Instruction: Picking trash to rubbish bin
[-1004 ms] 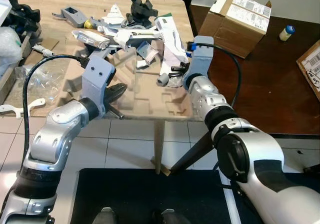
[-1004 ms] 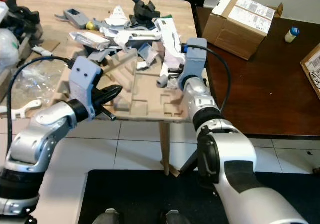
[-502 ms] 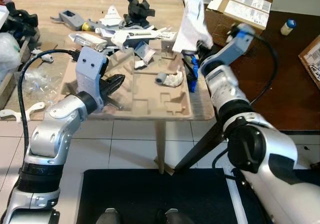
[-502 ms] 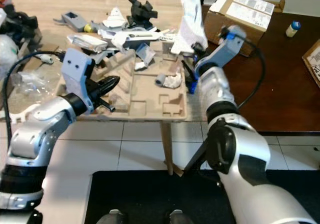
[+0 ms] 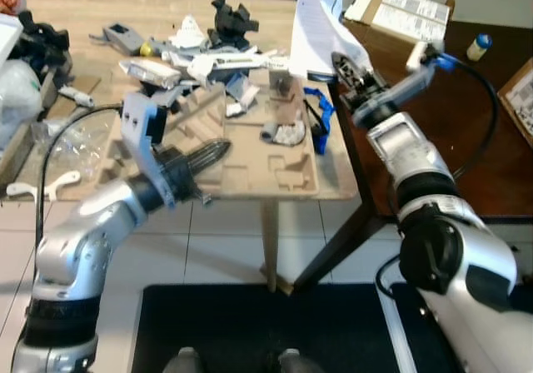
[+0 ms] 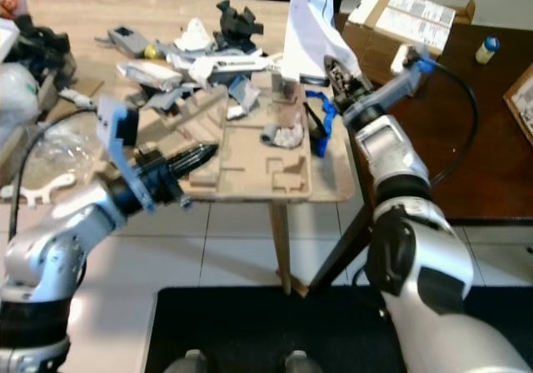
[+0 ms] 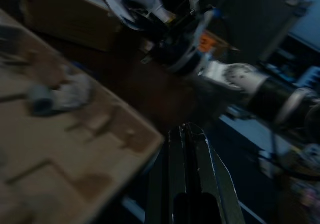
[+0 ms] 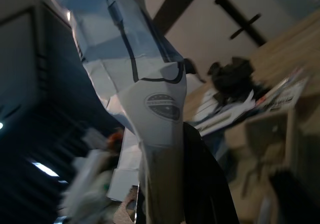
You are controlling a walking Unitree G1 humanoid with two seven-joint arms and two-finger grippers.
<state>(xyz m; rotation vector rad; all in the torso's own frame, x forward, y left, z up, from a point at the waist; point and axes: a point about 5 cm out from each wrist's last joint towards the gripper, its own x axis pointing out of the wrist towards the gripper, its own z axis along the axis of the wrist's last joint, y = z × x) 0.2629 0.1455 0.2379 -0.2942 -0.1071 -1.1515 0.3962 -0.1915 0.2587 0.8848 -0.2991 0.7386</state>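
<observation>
R gripper clamps one white wrapper above table; L gripper fingers together; two cardboard boxes.

Silver jointed arms, black cables, grey wrist housings, black-fingered claws.

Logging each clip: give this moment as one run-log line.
right pincer: shut on white wrapper, raised by table corner | left pincer: shut, idle over cardboard tray | bin: unseen

No legible text or labels.
</observation>
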